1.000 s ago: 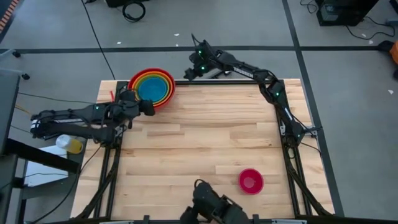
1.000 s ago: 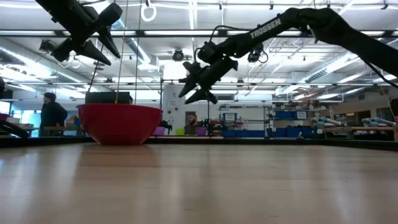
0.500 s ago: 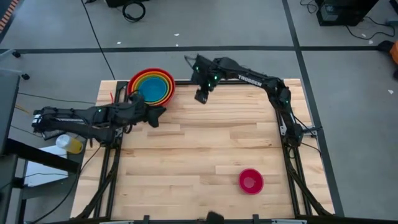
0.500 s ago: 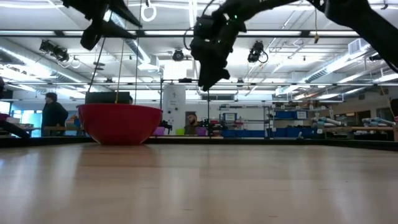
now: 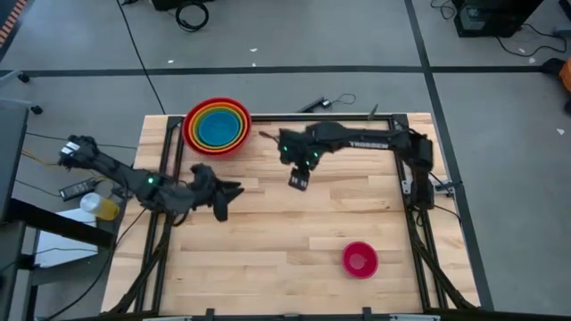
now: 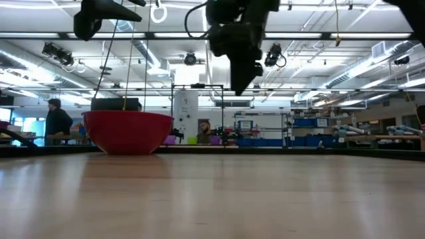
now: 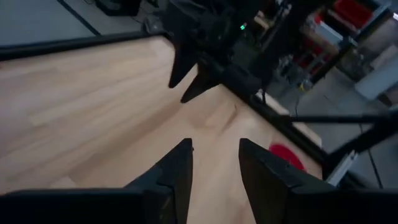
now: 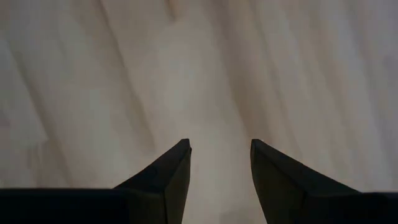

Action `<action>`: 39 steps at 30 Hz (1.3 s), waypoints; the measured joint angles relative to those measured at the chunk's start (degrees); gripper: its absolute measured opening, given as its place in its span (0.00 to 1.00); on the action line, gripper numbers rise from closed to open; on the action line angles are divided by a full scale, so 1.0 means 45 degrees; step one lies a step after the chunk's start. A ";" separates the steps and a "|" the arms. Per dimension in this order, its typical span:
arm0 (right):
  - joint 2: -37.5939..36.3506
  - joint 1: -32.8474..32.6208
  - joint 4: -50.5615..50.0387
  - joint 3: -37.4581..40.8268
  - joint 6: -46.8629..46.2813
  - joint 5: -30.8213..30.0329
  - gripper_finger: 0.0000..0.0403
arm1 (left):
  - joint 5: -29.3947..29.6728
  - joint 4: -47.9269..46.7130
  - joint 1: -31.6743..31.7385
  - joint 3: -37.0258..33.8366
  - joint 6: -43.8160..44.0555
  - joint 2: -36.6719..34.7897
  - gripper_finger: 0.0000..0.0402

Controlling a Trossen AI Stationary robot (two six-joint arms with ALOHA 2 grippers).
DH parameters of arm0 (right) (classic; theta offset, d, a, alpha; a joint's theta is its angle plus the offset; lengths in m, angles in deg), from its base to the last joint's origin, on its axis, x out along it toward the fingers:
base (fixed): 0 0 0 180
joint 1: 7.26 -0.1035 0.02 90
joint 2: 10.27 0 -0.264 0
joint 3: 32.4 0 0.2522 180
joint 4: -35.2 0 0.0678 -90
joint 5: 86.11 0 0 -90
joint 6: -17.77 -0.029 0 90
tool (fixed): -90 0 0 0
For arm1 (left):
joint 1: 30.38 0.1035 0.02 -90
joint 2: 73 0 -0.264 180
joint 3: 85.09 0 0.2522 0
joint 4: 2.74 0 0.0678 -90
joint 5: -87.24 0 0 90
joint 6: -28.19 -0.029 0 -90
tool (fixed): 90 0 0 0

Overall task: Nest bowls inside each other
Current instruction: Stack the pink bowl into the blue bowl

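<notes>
At the table's far left stands a stack of nested bowls: red outermost, then orange, olive green and blue innermost; its red wall rests on the wood. The magenta pink bowl sits alone near the right front, also seen as the pink bowl. My left gripper hovers open over bare wood, nearer than the stack. My right gripper hangs open above the table's middle far part, pointing down at bare wood. Neither has anything between its fingers.
Bare wood stretches between the stack and the pink bowl. A yellow object lies off the table's left edge. A person stands far behind the table in the room.
My left gripper has swung away from the bowl stack toward the table's near edge and middle. My right gripper has come from beyond the far edge over the table toward the near edge and has tipped to point down. The bowls have kept still.
</notes>
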 joint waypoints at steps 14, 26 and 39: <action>-0.4464 -0.2597 0.1486 0.7683 -0.5250 -0.0655 0.42 | -0.1311 0.0444 -0.0685 0.0000 -0.0291 0.1775 0.29; -0.6000 -0.5120 0.1490 1.0736 -0.8798 0.2148 0.42 | -0.2263 0.3497 -0.0551 0.0000 -0.1555 0.3080 0.29; -0.6095 -0.8086 0.2510 1.0734 -1.0831 0.1398 0.42 | -0.2501 0.3784 -0.0551 0.0005 -0.1305 0.3552 0.29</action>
